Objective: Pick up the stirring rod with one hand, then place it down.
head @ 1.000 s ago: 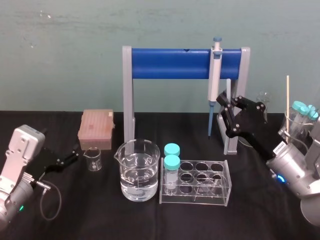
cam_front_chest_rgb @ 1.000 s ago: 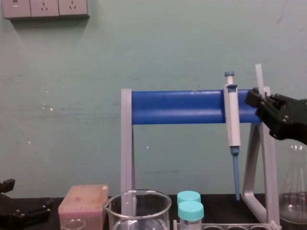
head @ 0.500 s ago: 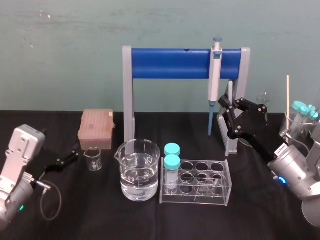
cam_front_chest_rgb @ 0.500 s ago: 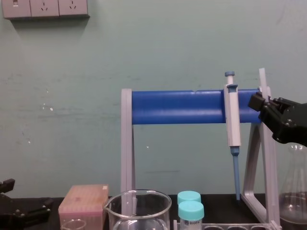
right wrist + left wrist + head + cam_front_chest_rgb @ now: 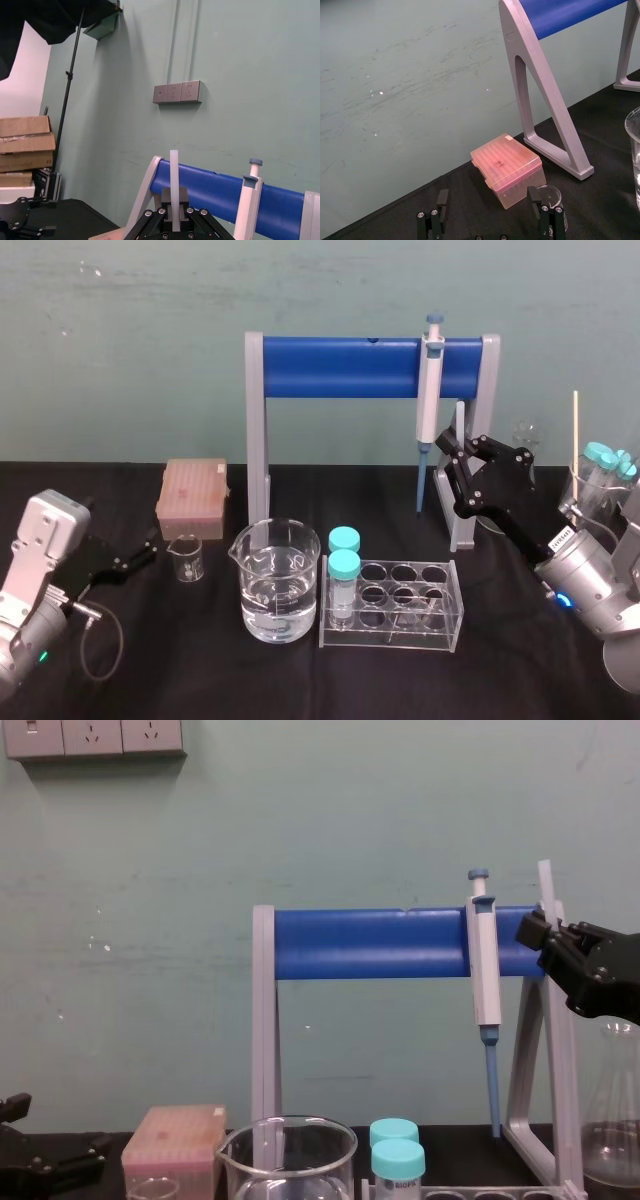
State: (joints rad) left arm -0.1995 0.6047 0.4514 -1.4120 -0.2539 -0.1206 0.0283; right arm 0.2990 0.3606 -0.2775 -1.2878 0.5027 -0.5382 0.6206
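The stirring rod (image 5: 459,425) is a thin whitish stick held upright just in front of the stand's right post. My right gripper (image 5: 449,452) is shut on its lower part, raised above the table. From the chest, the stirring rod (image 5: 545,882) sticks up above the right gripper (image 5: 545,932). In the right wrist view the stirring rod (image 5: 174,182) rises straight from between the black fingers (image 5: 183,197). My left gripper (image 5: 135,558) rests low at the table's left, open and holding nothing, its fingers (image 5: 442,198) spread wide near a small beaker.
A blue-and-grey stand (image 5: 345,367) carries a white-and-blue pipette (image 5: 430,390). In front stand a large water beaker (image 5: 279,580) and a clear tube rack (image 5: 400,605) with two teal-capped tubes. A pink box (image 5: 191,498) and small beaker (image 5: 186,557) sit left; a flask (image 5: 612,1120) stands right.
My right gripper barely moved with the stirring rod still upright in it, then held still. The left arm has not moved.
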